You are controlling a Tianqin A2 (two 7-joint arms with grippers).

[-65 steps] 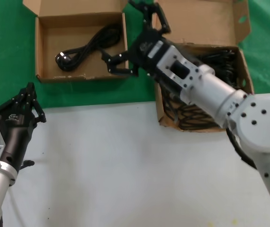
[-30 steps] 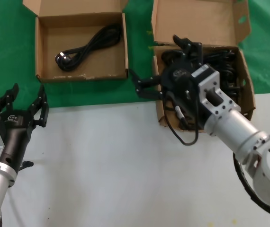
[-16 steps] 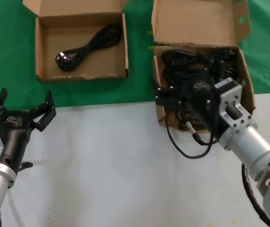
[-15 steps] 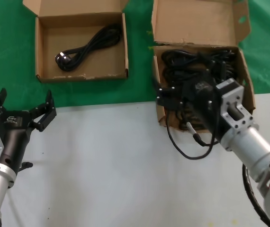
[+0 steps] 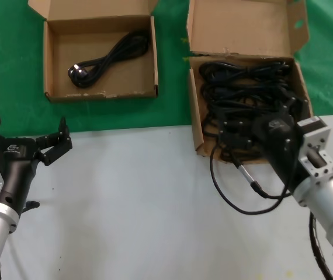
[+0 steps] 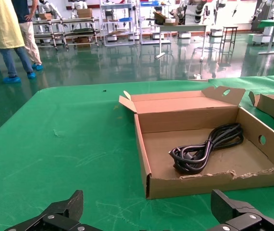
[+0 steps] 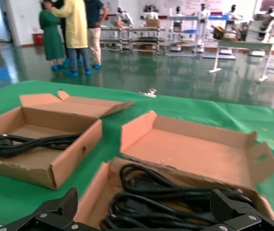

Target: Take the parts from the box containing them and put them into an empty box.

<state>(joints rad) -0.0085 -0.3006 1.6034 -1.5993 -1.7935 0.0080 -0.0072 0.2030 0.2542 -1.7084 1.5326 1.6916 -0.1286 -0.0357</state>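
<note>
Green cloth holds both boxes; right pincer [image 5: 254, 125], spread wide, hovers over the cords [image 5: 245, 87]; left pincer [image 5: 25, 135] spread.

My work surface is a white tabletop [image 5: 143, 204] meeting a green mat [image 5: 172, 52] farther out. Beyond it I see a glossy, reflective green floor [image 6: 127, 62], metal shelving racks [image 6: 65, 33], a white table [image 7: 242, 50], a stool [image 6: 229, 36], and people [image 7: 74, 33] standing in bright, even light.
</note>
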